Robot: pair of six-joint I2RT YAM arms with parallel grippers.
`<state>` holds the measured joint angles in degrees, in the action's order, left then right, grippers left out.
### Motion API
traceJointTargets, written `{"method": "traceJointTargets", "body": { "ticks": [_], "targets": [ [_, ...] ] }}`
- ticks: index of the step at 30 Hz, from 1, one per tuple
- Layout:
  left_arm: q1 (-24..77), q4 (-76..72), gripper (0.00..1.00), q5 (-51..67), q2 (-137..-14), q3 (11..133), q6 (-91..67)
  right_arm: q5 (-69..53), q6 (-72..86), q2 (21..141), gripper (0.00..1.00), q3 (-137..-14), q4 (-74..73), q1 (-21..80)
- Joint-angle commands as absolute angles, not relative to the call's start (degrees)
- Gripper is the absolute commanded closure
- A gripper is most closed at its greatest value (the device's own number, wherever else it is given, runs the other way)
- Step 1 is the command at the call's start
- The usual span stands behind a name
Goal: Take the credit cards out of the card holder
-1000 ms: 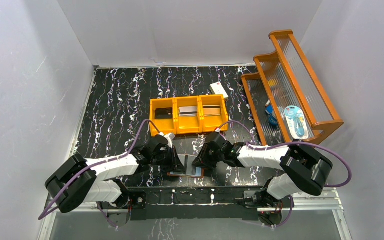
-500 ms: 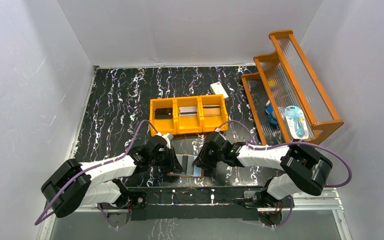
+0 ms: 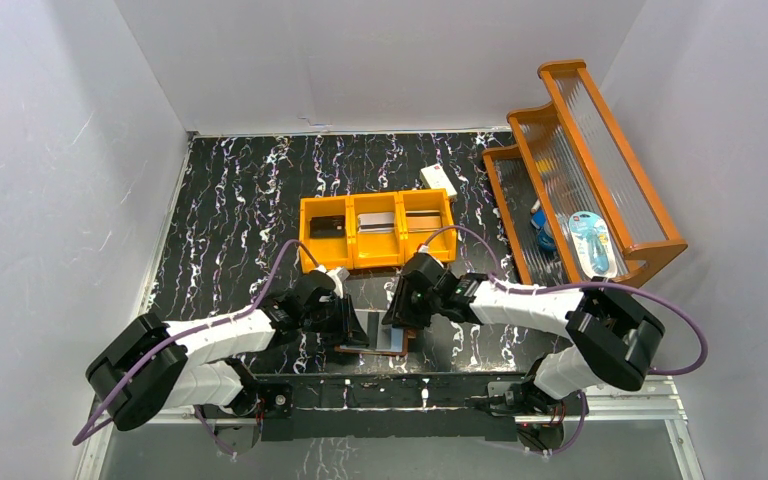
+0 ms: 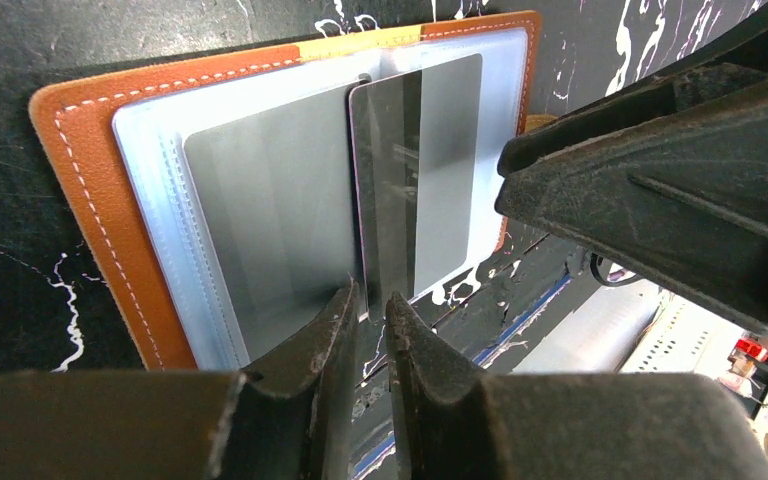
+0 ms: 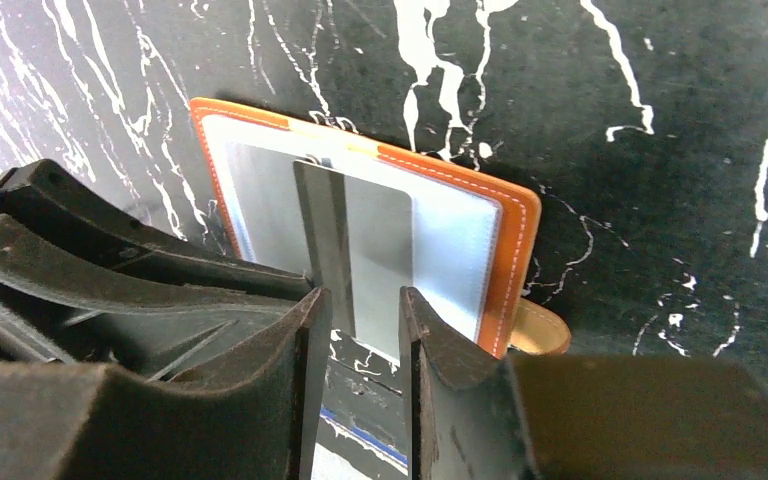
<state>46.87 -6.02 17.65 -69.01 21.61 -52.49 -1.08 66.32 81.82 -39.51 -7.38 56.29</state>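
the left gripper [image 4: 370,305] sits at the left side of the card holder [image 4: 70,170]. its jaws are released and parted by a narrow slit. the tips are just at the holder's near edge, and nothing shows pinched between them.

the card holder lies open and flat on the black marbled bench [image 3: 230,200], between the two grippers, brown leather underneath and pale blue faces up. a tucked card [image 4: 270,230], grey, fills the sleeve on the holder's left half. over its middle fold lies a grey card [image 4: 440,170] with a darker stripe down one side. this card is drawn partway out, so its end passes the holder's near edge and its corner reaches the slit of the left jaws. the snap tab [image 5: 540,330] pokes from the holder's right edge.

the right gripper [image 5: 360,300] is at the holder's right side, its jaws apart and standing over the end of the grey card. whether the tips touch that card cannot be told.

beyond the holder, away from the arms, stands an orange tray [image 3: 375,258] of three compartments. a dark card [image 3: 327,226] lies in the left one and a silver card [image 3: 375,222] in the middle one. farther back and slightly right of the holder is a white box [image 3: 438,180]. well to the holder's right stands an orange rack [image 3: 610,130], with a blister pack [image 3: 592,243] on its lower tier.
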Motion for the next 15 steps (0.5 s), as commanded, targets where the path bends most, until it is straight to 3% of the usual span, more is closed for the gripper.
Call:
{"method": "traceJointTargets", "body": {
  "ticks": [1, 8, 15],
  "targets": [
    [46.9, -5.8, 0.83, 18.4, -68.3, 23.0, -52.0, -2.6, 64.1, 83.5, 0.60, -41.9, -6.3, 56.2],
    [47.0, -5.5, 0.77, 18.3, -68.7, 23.4, -51.8, -2.1, 66.6, 87.9, 0.61, -40.4, -9.8, 56.2],
    [46.9, -4.3, 0.63, 16.2, -68.7, 23.4, -51.5, -2.8, 70.3, 87.7, 0.61, -35.0, -6.6, 56.2]
  ]
}}
